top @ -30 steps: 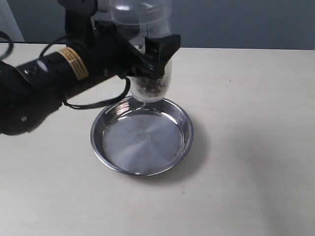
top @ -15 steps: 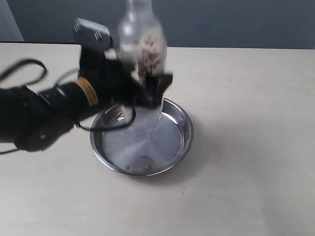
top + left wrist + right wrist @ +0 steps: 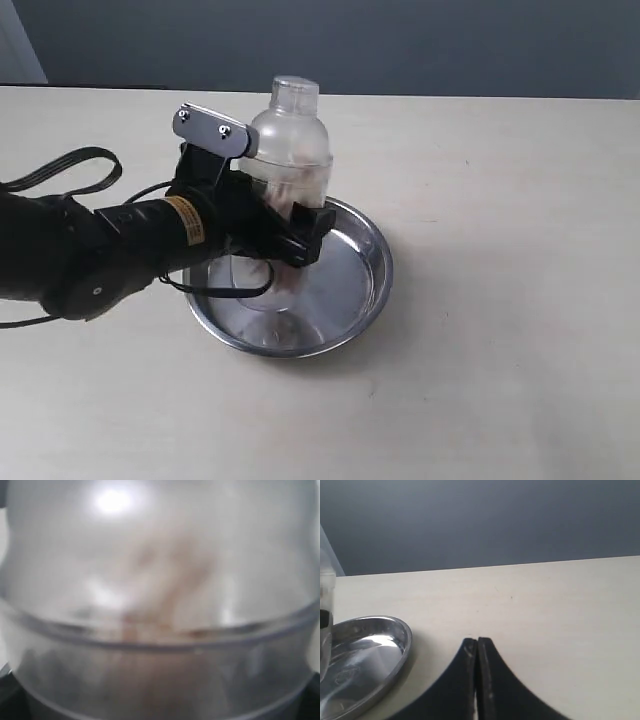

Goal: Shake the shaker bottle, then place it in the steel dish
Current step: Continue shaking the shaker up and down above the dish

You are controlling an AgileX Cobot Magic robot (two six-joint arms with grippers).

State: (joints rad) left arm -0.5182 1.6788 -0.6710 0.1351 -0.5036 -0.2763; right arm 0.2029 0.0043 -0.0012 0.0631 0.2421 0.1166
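The clear shaker bottle [image 3: 287,140] is held a little tilted with its base down over the steel dish [image 3: 365,290]. My left gripper [image 3: 285,230] is shut on its body, black fingers wrapped round its middle. In the left wrist view the bottle [image 3: 160,600] fills the whole picture as a blur, with brown granules showing faintly through the plastic. My right gripper [image 3: 477,641] is shut and empty, well above the table, off to the side of the dish [image 3: 395,635]. A sliver of the bottle [image 3: 325,590] shows at the edge of that view.
The pale wooden table [image 3: 520,300] stretches to the right of the dish and in front of it. A dark wall runs behind its far edge. The left arm's black cable [image 3: 70,165] loops over the table at the left.
The bottle has come down from high above the dish's far rim to low over the dish and is now held a little tilted. The left arm has dropped lower with it, still holding it.
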